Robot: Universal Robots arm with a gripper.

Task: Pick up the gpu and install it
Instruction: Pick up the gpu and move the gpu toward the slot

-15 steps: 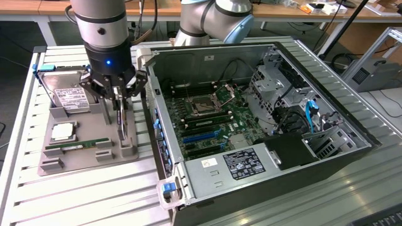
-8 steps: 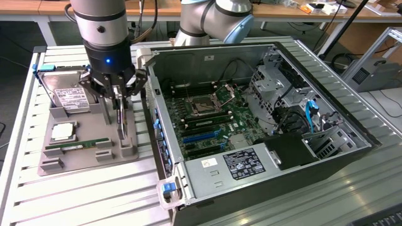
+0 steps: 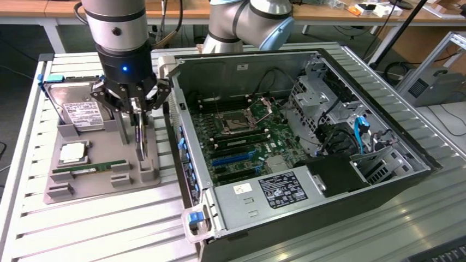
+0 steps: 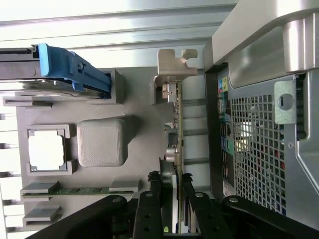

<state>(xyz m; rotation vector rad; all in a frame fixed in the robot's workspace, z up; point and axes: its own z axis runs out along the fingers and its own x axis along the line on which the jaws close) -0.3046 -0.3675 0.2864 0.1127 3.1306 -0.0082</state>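
Observation:
The gpu (image 3: 141, 143) hangs in my gripper above the grey parts tray (image 3: 102, 139), just outside the open computer case (image 3: 407, 158). In the wrist view the gpu (image 4: 173, 124) runs away from the camera and ends in its silvery bracket (image 4: 172, 62). My gripper (image 3: 137, 117) hangs straight down over the card. Its black fingers (image 4: 149, 214) sit close against both faces of the card's near part, so my gripper (image 4: 172, 216) looks shut on it. The card is lifted clear of the tray.
On the tray (image 4: 142, 164) lie a hard drive (image 3: 80, 112) with blue rails (image 4: 70, 69), a square processor (image 3: 73, 153) and a green memory stick (image 3: 87, 168). The case wall (image 4: 259, 139) stands right beside the card. The motherboard's blue slots (image 3: 231, 158) lie inside the case.

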